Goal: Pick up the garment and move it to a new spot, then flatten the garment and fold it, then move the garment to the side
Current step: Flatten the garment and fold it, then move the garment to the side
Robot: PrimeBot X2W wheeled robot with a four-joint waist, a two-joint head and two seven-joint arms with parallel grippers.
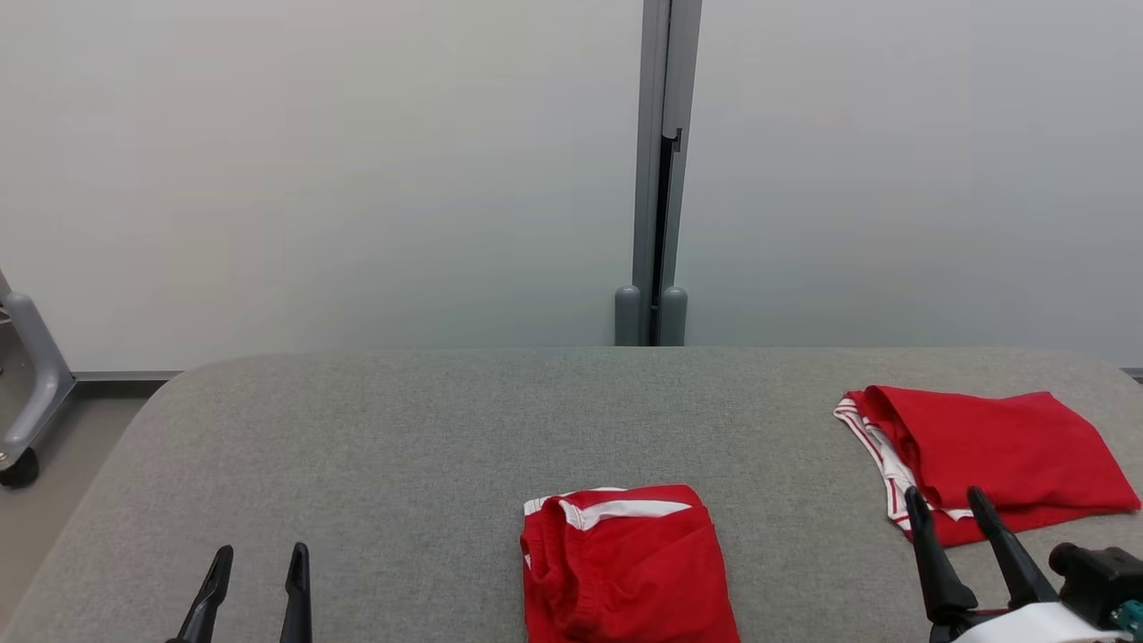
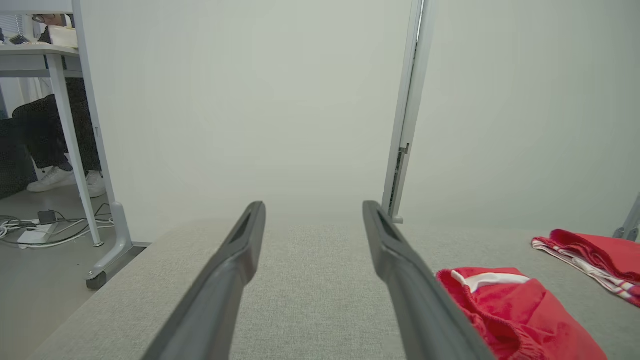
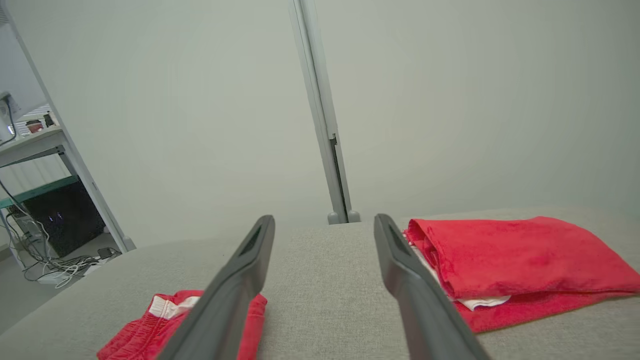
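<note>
**Mia:** Where is the garment [image 1: 625, 572]?

**Ben:** It lies on the table [image 1: 402, 446], near us, a bit right of the middle. It is red and looks folded. The other garment [image 1: 1009, 446], also red, lies far over on the right.

**Mia:** And the fingers?

**Ben:** The left gripper [image 1: 261, 549] sits near left, well apart from the garment. Its fingers [image 1: 296, 589] are wide apart, with nothing in them. The right gripper [image 1: 944, 493] is spread and empty too. It is well above the table, on the near side of the other garment. It does not touch it.

**Mia:** What can go wrong?

**Ben:** If the right gripper comes down at the other garment, it may bump it and spoil the fold. It may even grab the wrong one, as both are red. And if the fingers pinch just the top layer of the garment, I think it falls open when it is moved.
</note>
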